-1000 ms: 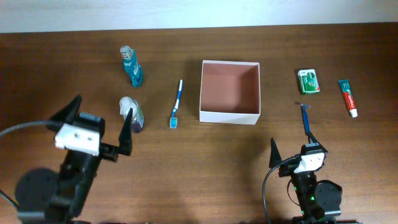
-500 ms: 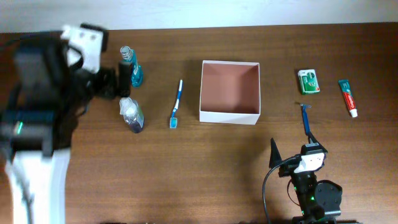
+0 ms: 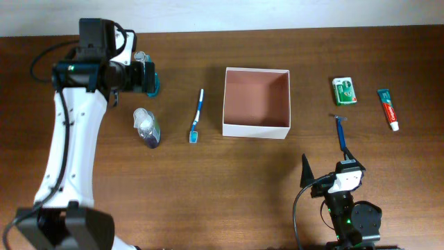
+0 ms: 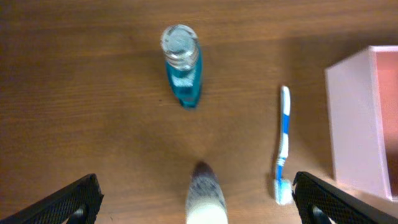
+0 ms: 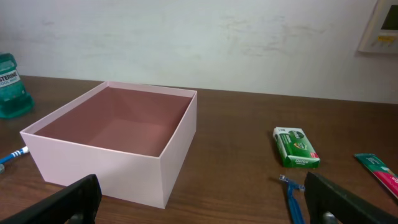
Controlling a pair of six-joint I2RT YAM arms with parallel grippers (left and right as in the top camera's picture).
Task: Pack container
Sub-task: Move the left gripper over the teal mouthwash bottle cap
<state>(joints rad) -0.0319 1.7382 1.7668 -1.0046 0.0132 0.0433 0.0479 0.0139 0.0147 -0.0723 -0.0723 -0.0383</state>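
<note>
Table (image 3: 208, 187): one container (image 3: 255, 130), two bottles (image 4: 183, 71) (image 3: 148, 128), one each toothbrush (image 3: 198, 114), razor (image 3: 341, 132), packet (image 3: 344, 91), tube (image 3: 388, 109) (probably toothpaste); left pincer (image 4: 195, 183), right pincer (image 3: 326, 165) wide.

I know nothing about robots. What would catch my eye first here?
The empty white box with a pinkish inside, centred on the table. Next, the long white left arm stretched to the far left, its open hand poised above a teal bottle. A toothbrush lies left of the box, a green packet and toothpaste tube to its right.

Apparently "LISTERINE" on the teal bottle (image 5: 12, 92); other labels illegible.
</note>
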